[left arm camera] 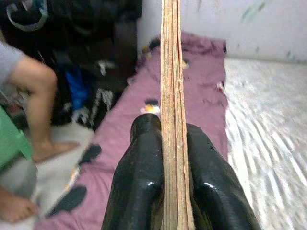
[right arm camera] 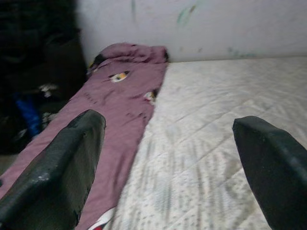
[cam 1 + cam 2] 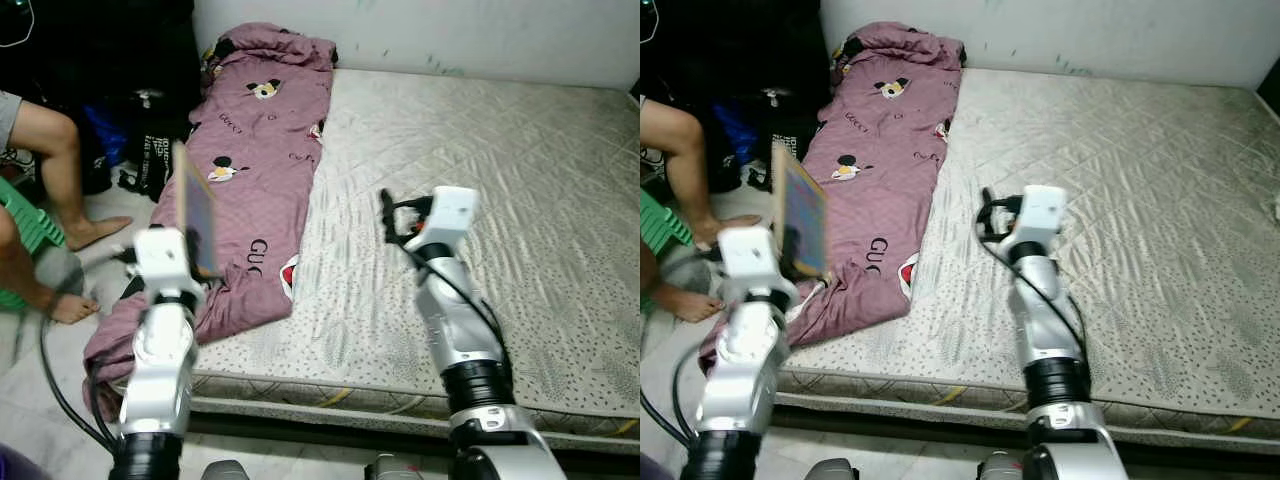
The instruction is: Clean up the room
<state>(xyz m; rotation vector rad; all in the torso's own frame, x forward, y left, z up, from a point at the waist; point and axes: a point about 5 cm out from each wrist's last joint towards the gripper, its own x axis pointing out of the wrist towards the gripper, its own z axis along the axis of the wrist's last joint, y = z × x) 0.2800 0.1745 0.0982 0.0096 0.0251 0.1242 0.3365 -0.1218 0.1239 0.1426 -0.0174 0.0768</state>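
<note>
Bare mattress point(image 3: 480, 150); wooden board between left gripper point(image 1: 168, 143) jaws.

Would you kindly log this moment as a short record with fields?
Left gripper: shut on a thin wooden board, held upright on edge above the blanket
Right gripper: open, holding nothing, over the mattress
Blanket: purple, along the mattress's left side, hanging off the near edge
Person: bare legs, seated left of the bed

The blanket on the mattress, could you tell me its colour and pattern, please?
Mauve-pink blanket with cartoon mouse prints; clearest in the left eye view.
</note>
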